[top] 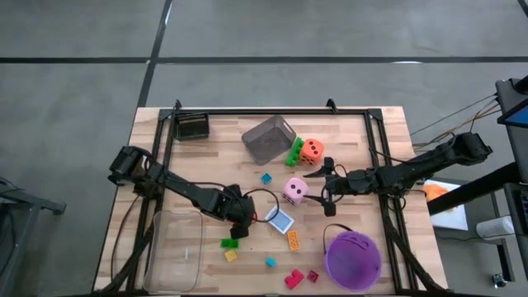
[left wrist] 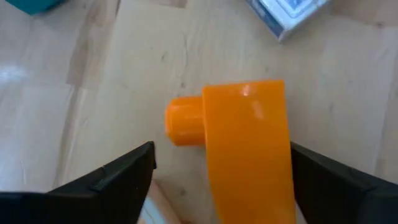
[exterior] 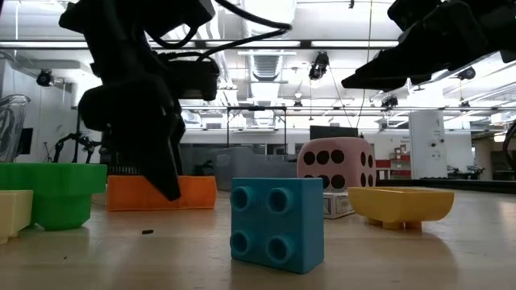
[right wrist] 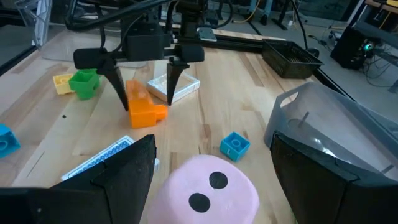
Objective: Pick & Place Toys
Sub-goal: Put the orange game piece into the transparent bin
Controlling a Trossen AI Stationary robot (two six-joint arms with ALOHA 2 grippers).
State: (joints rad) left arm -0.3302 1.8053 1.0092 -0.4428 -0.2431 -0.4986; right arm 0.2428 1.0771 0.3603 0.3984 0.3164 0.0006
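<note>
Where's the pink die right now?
In the high view the pink die sits near the table's middle, just off the right gripper, with the orange die beyond it.

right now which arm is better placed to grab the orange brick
Left. The left gripper is open and straddles the orange brick on the table. The right gripper hangs by the pink die, farther off.

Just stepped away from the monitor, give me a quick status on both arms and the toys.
Left gripper open, straddling orange brick on table. Right gripper open, hovering by pink die. Nothing blocking.
</note>
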